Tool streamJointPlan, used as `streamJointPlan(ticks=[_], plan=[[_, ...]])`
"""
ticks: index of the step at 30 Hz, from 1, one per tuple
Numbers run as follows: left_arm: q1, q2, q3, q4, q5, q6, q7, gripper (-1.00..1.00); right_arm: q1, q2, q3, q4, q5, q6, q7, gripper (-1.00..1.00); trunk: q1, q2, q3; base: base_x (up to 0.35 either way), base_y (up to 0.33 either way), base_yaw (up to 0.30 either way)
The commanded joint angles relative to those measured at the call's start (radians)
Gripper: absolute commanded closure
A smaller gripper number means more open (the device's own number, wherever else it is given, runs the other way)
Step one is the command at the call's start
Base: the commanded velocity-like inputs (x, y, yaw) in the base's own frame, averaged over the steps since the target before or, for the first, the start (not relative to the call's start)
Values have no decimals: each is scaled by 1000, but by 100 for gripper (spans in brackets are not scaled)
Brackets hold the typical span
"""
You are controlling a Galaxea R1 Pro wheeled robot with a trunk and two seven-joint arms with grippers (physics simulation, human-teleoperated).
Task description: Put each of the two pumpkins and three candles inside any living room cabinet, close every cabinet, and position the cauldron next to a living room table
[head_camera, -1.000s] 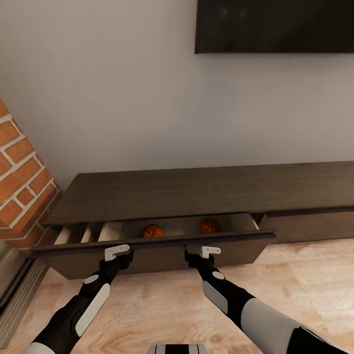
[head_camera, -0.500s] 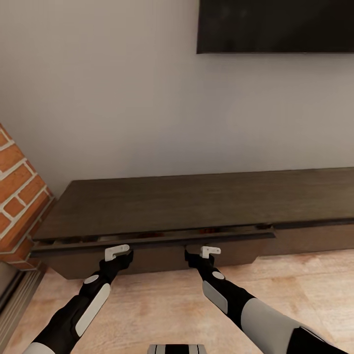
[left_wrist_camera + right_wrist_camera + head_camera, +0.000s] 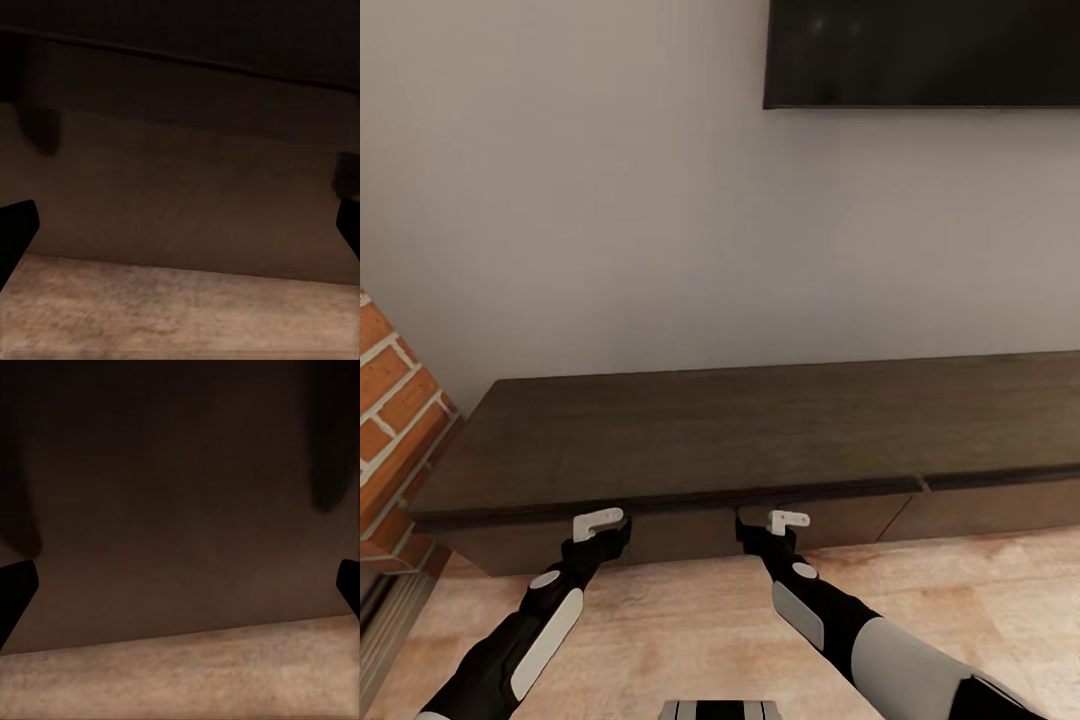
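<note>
Dark-brown wood fills your view: the cabinet (image 3: 760,430) stands against the wall, its drawer fronts flush. Your left gripper (image 3: 603,527) and right gripper (image 3: 781,524) both sit against the drawer front (image 3: 690,530) under the top's front edge, fingers spread wide, holding nothing. Pale wood floor (image 3: 690,620) lies below.

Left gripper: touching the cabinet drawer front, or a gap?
Cannot tell. In the head view the left gripper overlaps the cabinet drawer front, hiding any gap. The left wrist view shows the front close between wide-open fingers, contact point unseen.
</note>
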Motion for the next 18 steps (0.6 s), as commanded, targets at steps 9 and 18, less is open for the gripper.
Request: streamJointPlan(ticks=[9, 18], plan=[[-32, 2, -3, -2, 4, 2, 8, -100, -29, -1, 5, 0, -5, -6, -5, -100, 0, 0, -1, -168, 0, 0], [-32, 2, -4, -2, 3, 2, 8, -100, -29, -1, 4, 1, -5, -6, -3, -100, 0, 0, -1, -211, 0, 0]])
